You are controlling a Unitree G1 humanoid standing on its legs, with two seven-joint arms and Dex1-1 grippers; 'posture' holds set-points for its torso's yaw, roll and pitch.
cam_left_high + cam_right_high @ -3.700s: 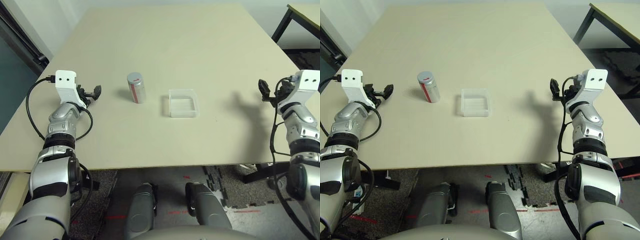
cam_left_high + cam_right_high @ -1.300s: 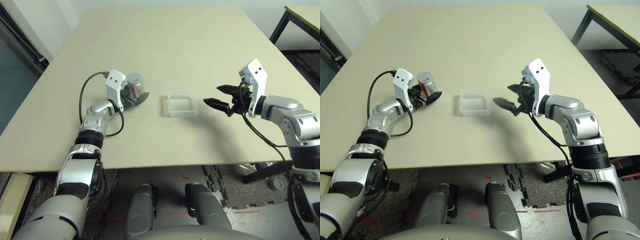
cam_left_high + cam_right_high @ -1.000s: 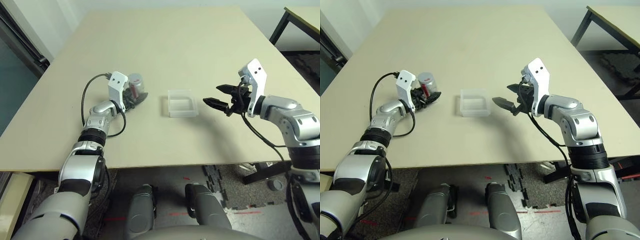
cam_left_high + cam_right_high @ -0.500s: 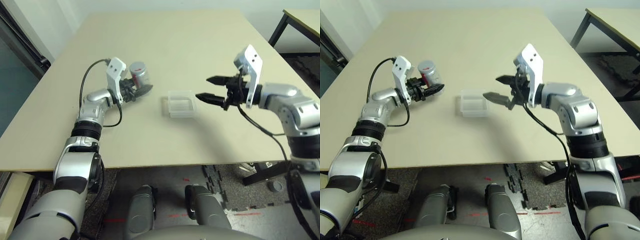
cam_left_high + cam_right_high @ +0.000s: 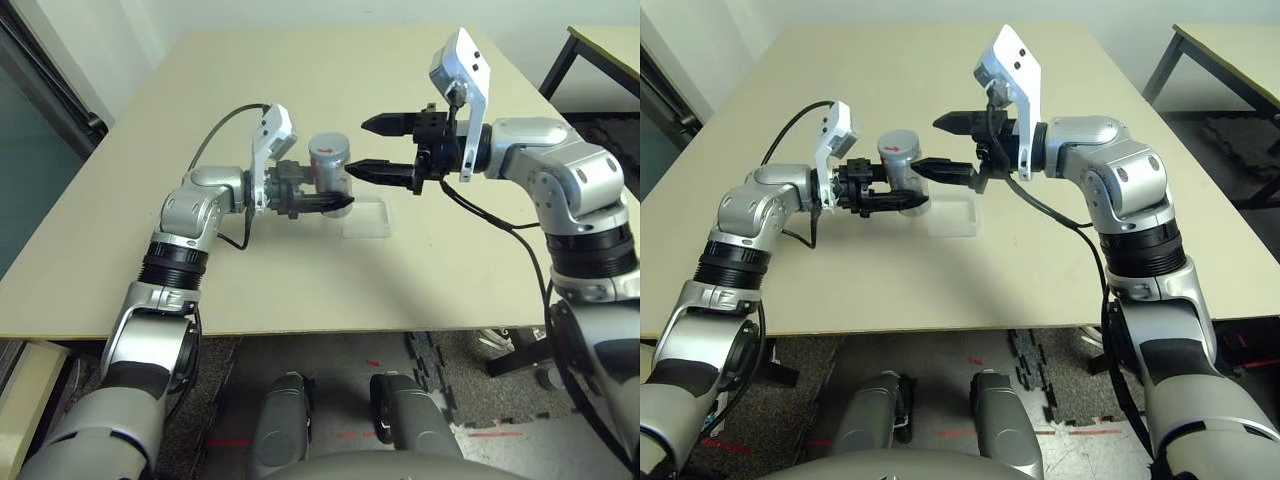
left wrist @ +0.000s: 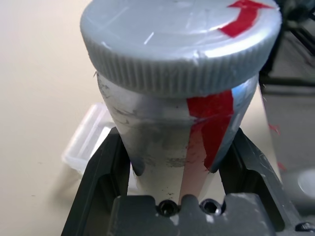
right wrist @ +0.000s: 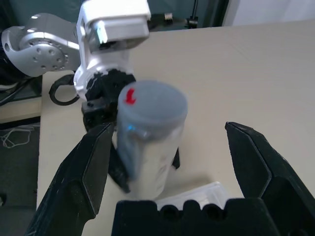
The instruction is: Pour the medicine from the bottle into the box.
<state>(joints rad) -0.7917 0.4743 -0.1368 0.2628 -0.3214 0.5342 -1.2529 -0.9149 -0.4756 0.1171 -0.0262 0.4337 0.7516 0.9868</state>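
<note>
Lifted clear of the table since a moment ago, the small silvery-grey cylindrical bottle with the red-and-white label (image 5: 329, 169) now hangs upright in the air, its ribbed grey cap (image 6: 182, 44) still screwed on and marked with a red arrow. We hold it low on its body in our left gripper (image 5: 318, 202), whose two black fingers (image 6: 101, 169) are clamped on either side of it.

Just beyond and below the bottle, on our right of it, the small shallow square box of clear plastic (image 5: 365, 218) sits where it did on the pale beige table (image 5: 330, 80), so the bottle has come across to hang near the box's left edge, above it and not yet squarely over it.

Our right gripper (image 5: 368, 147) has swung in from the right and risen to the bottle's height. Its black fingers (image 7: 78, 172) stand spread wide and hold nothing; they point at the cap, one tip above and behind it, the other beside the bottle's upper body, and we cannot tell whether either tip touches yet.

We judge that the carry is over and the cap comes next: the right fingers must close round the cap and turn it off before any medicine can be tipped into the box. Nothing has been poured.
</note>
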